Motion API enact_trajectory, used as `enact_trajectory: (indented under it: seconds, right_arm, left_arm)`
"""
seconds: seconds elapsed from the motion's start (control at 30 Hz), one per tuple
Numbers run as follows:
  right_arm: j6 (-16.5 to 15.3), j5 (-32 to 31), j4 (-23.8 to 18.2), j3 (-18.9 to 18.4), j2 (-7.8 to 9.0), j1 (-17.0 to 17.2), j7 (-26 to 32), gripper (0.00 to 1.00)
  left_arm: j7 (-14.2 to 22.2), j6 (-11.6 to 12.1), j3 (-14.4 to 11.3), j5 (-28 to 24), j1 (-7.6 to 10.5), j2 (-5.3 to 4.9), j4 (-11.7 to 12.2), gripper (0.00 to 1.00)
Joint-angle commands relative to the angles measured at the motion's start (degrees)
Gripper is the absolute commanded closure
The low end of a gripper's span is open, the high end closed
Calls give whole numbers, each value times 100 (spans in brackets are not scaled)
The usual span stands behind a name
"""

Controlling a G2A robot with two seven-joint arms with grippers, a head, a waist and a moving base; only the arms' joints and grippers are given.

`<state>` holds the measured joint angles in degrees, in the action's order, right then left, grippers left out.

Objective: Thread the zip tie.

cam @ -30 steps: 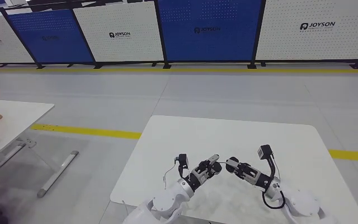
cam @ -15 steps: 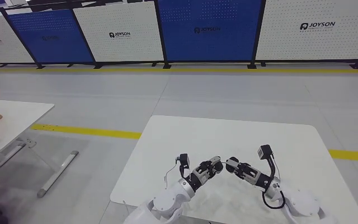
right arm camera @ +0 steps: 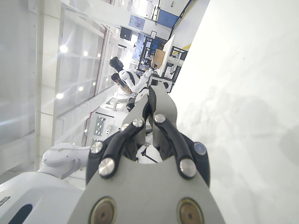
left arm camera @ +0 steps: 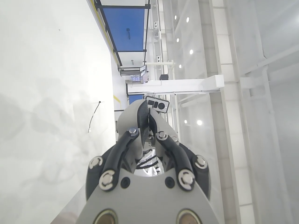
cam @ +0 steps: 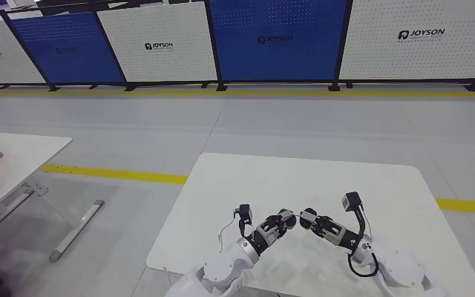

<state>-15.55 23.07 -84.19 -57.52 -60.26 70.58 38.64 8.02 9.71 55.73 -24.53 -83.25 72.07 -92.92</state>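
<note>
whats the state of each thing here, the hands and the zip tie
left hand: shut, above the table
right hand: shut, facing the left hand, tips close
zip tie: held up off the table, between the tips of the two hands

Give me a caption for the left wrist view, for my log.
Left gripper, fingers shut, above the white table, where a thin black strip lies.
</note>
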Motion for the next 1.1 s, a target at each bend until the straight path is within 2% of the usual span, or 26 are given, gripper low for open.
enact_trajectory:
  seconds: [0.0,0.13,0.27,0.83,0.87,0.9,0.93,0.97,1.07]
  right_arm:
    - [0,0,0,0,0,0,0,100]
    - [0,0,0,0,0,0,0,100]
    - [0,0,0,0,0,0,0,100]
    - [59,-41,-74,-10,-8,51,-76,100]
    - [83,-61,-94,-23,-8,62,-70,84]
    - [103,-70,-120,-38,-6,76,-45,62]
    - [118,-58,-151,-66,-2,100,-2,25]
    - [125,-51,-171,-98,3,120,25,0]
    - [150,-44,-264,-244,31,220,111,0]
  left_arm:
    - [5,12,14,-2,-14,-1,-11,70]
    - [17,14,42,-4,-33,-3,-24,72]
    - [35,20,59,22,-51,-5,-37,100]
    - [-24,118,55,284,-94,2,-48,100]
    - [-30,118,54,305,-97,2,-51,100]
    - [-37,118,55,315,-103,2,-58,100]
    - [-50,112,60,321,-111,2,-69,100]
    - [-57,105,68,321,-117,1,-83,100]
    - [-82,70,120,288,-150,-5,-139,100]
